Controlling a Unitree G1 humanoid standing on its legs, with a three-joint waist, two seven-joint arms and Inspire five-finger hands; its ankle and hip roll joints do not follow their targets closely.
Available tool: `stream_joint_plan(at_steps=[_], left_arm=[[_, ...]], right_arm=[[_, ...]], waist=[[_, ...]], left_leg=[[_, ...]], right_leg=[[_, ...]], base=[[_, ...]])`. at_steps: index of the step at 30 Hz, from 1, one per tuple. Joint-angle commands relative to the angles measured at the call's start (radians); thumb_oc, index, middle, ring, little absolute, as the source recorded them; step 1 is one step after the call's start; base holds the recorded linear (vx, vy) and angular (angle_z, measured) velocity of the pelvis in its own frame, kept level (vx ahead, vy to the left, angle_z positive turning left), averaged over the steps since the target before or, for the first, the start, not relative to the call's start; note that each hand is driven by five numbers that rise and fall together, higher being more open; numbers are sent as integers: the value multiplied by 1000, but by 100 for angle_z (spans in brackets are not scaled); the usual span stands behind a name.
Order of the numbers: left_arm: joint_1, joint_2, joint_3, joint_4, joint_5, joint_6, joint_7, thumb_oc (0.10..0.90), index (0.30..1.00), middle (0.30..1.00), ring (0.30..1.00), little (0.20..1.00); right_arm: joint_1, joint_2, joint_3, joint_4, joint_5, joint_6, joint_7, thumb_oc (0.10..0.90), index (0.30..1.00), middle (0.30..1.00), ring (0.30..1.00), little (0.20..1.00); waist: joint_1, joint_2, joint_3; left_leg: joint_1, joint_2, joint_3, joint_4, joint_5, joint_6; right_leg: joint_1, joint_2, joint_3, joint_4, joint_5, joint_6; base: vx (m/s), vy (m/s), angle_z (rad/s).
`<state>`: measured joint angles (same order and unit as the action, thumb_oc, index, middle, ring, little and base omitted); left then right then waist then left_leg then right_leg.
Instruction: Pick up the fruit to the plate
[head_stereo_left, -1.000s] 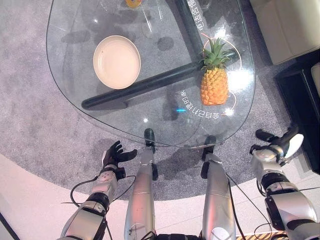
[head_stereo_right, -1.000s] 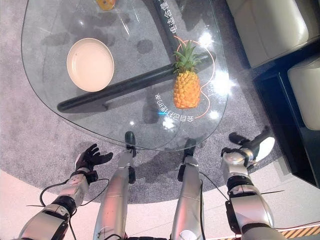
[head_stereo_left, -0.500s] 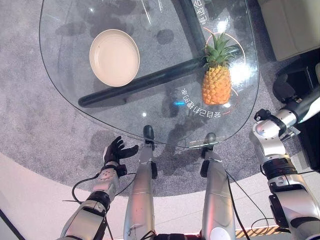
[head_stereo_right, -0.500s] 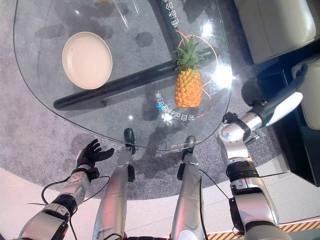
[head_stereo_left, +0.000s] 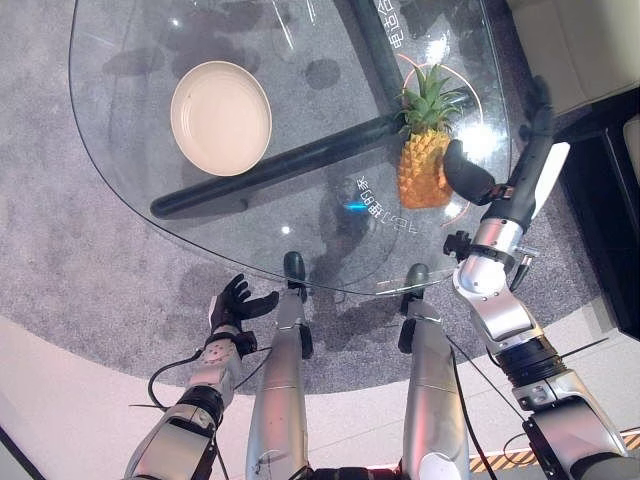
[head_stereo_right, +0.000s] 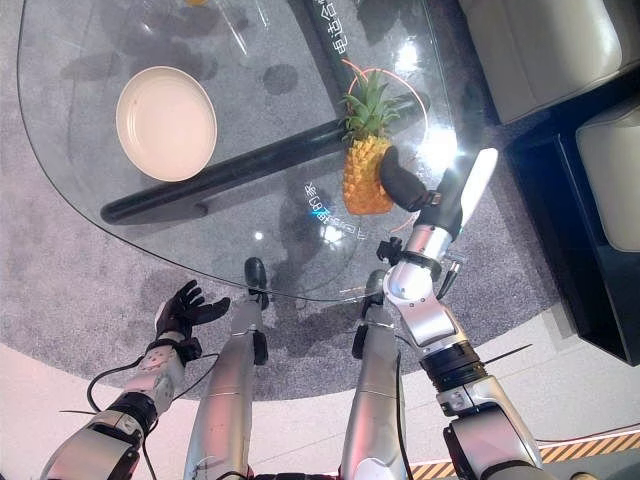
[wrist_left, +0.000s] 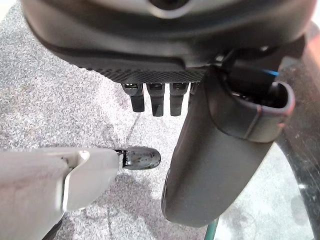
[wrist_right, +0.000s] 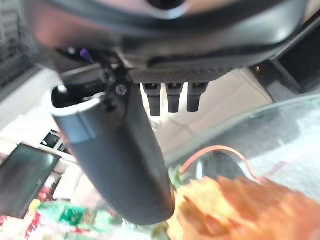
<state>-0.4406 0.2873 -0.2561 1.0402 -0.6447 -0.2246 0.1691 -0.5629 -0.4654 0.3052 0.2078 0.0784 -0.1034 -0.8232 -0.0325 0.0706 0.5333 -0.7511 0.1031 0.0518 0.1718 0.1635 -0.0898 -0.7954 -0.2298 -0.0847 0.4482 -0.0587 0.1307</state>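
While the pineapple (head_stereo_left: 422, 176) lies on its side on the table (head_stereo_left: 130, 160), well apart from the plate (head_stereo_left: 220, 117), the right hand (head_stereo_left: 500, 178) hangs just beside it, fingers (wrist_right: 172, 97) straight and empty, seemingly for a side grasp; the left hand (head_stereo_left: 234, 306) idles open below the table edge.

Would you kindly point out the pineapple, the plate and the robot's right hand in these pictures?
pineapple (head_stereo_left: 420, 178): left eye view, on its orange body.
plate (head_stereo_left: 220, 117): left eye view, on its bare middle.
right hand (head_stereo_left: 467, 173): left eye view, on its dark thumb beside the pineapple.

The dark right hand (head_stereo_left: 500, 178) is raised on its silver-grey arm, fingers straight and spread from the thumb, holding nothing. The dark left hand (head_stereo_left: 232, 304) hangs low on its silver-grey arm, fingers relaxed and apart, palm empty.
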Motion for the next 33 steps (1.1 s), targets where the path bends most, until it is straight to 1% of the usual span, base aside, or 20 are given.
stream_joint_plan(at_steps=[1,8,13,20,24,25,27,33], left_arm=[[69,12,34,23,18,-33,31,800,900,900,900,900],[72,8,22,19,13,-25,37,800,900,900,900,900],[75,5,14,23,16,-22,39,800,900,900,900,900],[74,7,7,19,7,-14,39,800,900,900,900,900],[76,7,3,17,10,-13,38,800,900,900,900,900],[75,5,0,19,9,-11,38,800,900,900,900,900],[74,4,-3,23,10,-12,35,800,900,900,900,900],[66,4,-8,29,17,-10,37,800,900,900,900,900]], right_arm=[[9,-21,-6,-182,-36,-29,34,800,900,900,900,900],[17,-22,45,-208,-2,8,79,800,900,900,900,900],[15,-21,64,-212,21,22,81,800,900,900,900,900],[19,-22,86,-225,28,60,80,800,900,900,900,900],[17,-21,92,-200,46,67,68,800,900,900,900,900],[15,-18,94,-175,47,80,47,800,900,900,900,900],[7,-13,96,-137,68,83,39,800,900,900,900,900],[-12,5,98,-56,131,93,52,800,900,900,900,900]], waist=[[4,-21,-13],[6,-18,-13],[9,-17,-13],[9,-14,-13],[11,-12,-13],[13,-10,-13],[15,-7,-13],[25,-5,-13]], left_leg=[[9,-57,2,80,-102,19],[20,-59,6,76,-100,19],[26,-58,10,73,-97,19],[25,-57,13,74,-94,19],[29,-57,15,72,-93,19],[30,-58,14,72,-92,20],[31,-59,15,73,-92,20],[29,-58,14,72,-91,21]], right_leg=[[20,38,-38,-116,82,-12],[29,37,-40,-119,81,-15],[33,35,-44,-116,79,-17],[27,35,-42,-108,79,-17],[29,33,-44,-110,82,-16],[28,34,-43,-108,82,-16],[28,33,-44,-108,83,-17],[28,29,-51,-108,84,-18]], base=[[0,0,0],[0,0,0],[0,0,0],[0,0,0],[0,0,0],[0,0,0],[0,0,0],[0,0,0]])
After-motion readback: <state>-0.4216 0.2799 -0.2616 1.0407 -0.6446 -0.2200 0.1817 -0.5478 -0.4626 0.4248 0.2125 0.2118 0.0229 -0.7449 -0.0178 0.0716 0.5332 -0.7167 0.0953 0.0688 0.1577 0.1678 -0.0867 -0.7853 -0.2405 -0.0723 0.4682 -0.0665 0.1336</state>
